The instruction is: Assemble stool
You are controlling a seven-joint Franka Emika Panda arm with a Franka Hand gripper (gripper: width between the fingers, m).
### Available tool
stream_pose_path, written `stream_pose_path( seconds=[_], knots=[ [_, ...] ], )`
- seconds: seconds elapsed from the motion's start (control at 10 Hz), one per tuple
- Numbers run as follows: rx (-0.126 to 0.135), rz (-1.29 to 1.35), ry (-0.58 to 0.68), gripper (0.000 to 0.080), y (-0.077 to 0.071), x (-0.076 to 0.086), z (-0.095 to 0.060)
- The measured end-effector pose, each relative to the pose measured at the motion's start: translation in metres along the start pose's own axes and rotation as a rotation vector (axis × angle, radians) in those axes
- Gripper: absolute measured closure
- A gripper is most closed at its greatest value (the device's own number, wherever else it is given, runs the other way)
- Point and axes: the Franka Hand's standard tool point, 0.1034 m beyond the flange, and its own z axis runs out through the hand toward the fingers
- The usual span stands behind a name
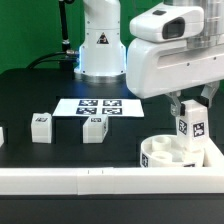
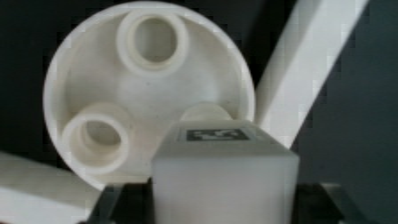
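The round white seat with holes lies on the table at the exterior view's right, in the corner of the border bars. My gripper is shut on a white blocky leg with a tag and holds it upright in one of the seat's holes. In the wrist view the leg fills the space between my fingers, with the seat and two of its holes behind it. Two more legs stand on the table to the exterior view's left.
The marker board lies flat in the middle of the table. A long white border bar runs along the front edge, and another runs beside the seat. The robot base stands at the back.
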Motion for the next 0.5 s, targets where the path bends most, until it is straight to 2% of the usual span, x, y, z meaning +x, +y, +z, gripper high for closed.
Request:
stream_pose_path(
  seconds=[0.2,0.3,0.4,0.5],
  knots=[
    [0.037,0.359,0.032,0.0465,-0.005,0.0,0.001],
    [0.041,0.548,0.042,0.0465,-0.009,-0.002,0.003],
    [0.044,0.595,0.04,0.0465,-0.01,-0.002,0.003],
    [0.062,0.774,0.034,0.0465,-0.013,-0.002,0.004]
  ],
)
